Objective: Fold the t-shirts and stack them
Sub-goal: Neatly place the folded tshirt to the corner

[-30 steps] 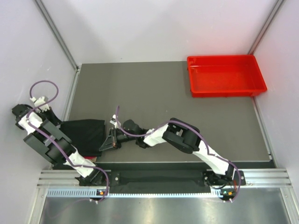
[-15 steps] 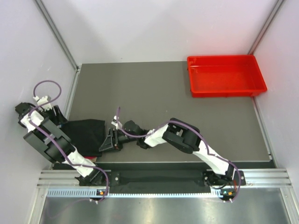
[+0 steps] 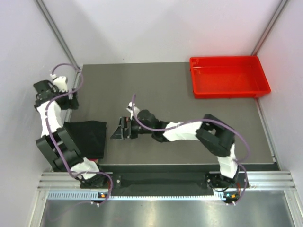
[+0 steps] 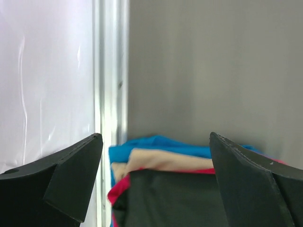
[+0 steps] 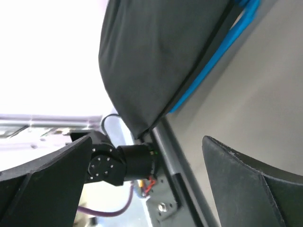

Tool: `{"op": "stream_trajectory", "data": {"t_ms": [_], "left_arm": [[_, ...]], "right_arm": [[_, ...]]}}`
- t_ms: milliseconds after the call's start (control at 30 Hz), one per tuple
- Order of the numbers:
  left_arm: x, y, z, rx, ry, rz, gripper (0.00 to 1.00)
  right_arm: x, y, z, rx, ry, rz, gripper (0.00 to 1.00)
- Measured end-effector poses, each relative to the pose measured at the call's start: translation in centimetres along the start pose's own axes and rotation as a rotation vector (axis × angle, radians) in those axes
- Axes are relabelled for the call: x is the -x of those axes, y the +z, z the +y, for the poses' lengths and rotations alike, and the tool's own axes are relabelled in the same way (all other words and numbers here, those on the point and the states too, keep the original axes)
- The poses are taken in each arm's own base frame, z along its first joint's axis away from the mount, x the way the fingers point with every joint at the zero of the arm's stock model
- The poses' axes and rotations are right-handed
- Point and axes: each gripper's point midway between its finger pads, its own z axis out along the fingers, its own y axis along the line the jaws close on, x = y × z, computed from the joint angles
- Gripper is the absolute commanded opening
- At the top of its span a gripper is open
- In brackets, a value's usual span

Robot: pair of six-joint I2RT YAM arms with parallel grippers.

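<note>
T-shirts (image 3: 89, 136) lie stacked at the table's (image 3: 161, 90) near left corner, black t-shirt (image 4: 175, 201) folded on top. Your left wrist view shows a crimson edge (image 4: 119, 190), tan layer (image 4: 161, 161) and blue edge (image 4: 151, 142) beneath; their folds are hidden. Left gripper (image 4: 155, 137) hangs beyond the stack by the wall rail (image 4: 111, 85), jaws wide, holding nothing. Right gripper (image 3: 119, 128) sits just right of it, jaws wide too. Red tray (image 3: 229, 90) stands well apart, far right.

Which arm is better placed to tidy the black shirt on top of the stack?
Right, probably. The right gripper hangs open just beside the black shirt, fingers pointing at it. The left gripper, also open, sits farther off, past the far side of the stack.
</note>
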Motion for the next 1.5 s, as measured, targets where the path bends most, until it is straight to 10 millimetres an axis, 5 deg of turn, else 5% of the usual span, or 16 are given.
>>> {"op": "stream_trajectory", "data": {"t_ms": [167,300,533,767,933,1067,1500], "left_arm": [[4.0,-2.0,-6.0,-0.037,0.140,-0.082,0.99],[5.1,-3.7,-12.1,-0.127,0.255,-0.115,0.99],[-0.2,-7.4,-23.0,-0.347,0.485,-0.079,0.99],[-6.0,-10.3,-22.0,-0.328,0.568,-0.091,0.99],[-10.0,-9.9,-21.1,-0.289,0.564,-0.063,0.99],[-12.0,-9.4,-20.6,-0.258,0.511,-0.040,0.99],[-11.7,-9.2,-20.2,-0.224,0.482,-0.043,0.99]], "right_arm": [[4.8,-4.9,0.5,-0.139,-0.177,-0.143,1.00],[8.4,-10.3,-0.6,-0.277,-0.267,-0.255,1.00],[12.2,-22.8,-8.0,-0.613,-0.256,-0.426,1.00],[11.5,-33.9,-11.8,-0.879,-0.230,-0.554,1.00],[10.1,-39.2,-13.3,-1.003,-0.211,-0.632,1.00],[8.3,-41.7,-14.4,-1.102,-0.200,-0.645,1.00],[6.9,-44.4,-15.6,-1.235,-0.232,-0.639,1.00]]}}
